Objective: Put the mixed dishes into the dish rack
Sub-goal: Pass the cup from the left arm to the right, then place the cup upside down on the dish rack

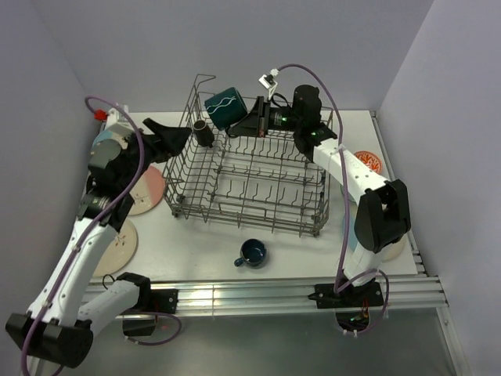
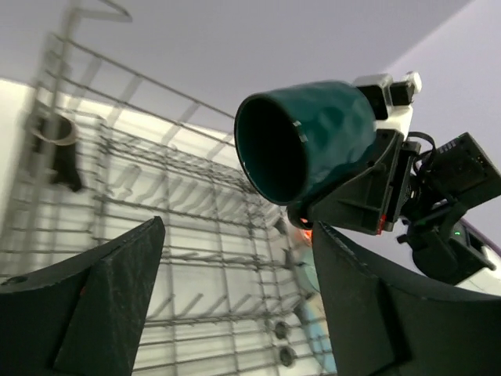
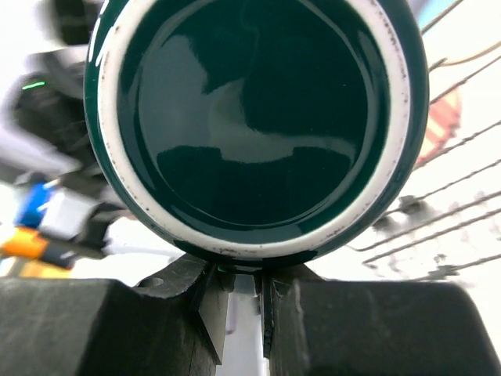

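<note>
Top external view: the teal mug (image 1: pixel 225 107) hangs in the air over the back-left part of the dish rack (image 1: pixel 258 221), above its rim and apart from the tines, with the raised corner loop just beside it to the left. It lies on its side. Its long axis runs roughly level across the rack, mouth toward the left arm and base toward the right wrist camera, which it almost fills. The right gripper (image 1: pixel 244 121) has hold of it from below. Its fingers are pinched to a thin slit against the mug's underside, though which part they clamp cannot be told.

A black mug (image 1: pixel 205 135) stands inside the rack's back-left corner, below and left of the teal one. The left gripper (image 1: pixel 171 137) sits just outside the rack's left wall, jaws spread wide with nothing in them, pointing at the teal mug's mouth across a gap.

On the table, a dark blue mug (image 1: pixel 252 252) sits in front of the rack, three plates (image 1: pixel 149 190) lie to its left, and an orange-red bowl (image 1: pixel 368 160) to its right
</note>
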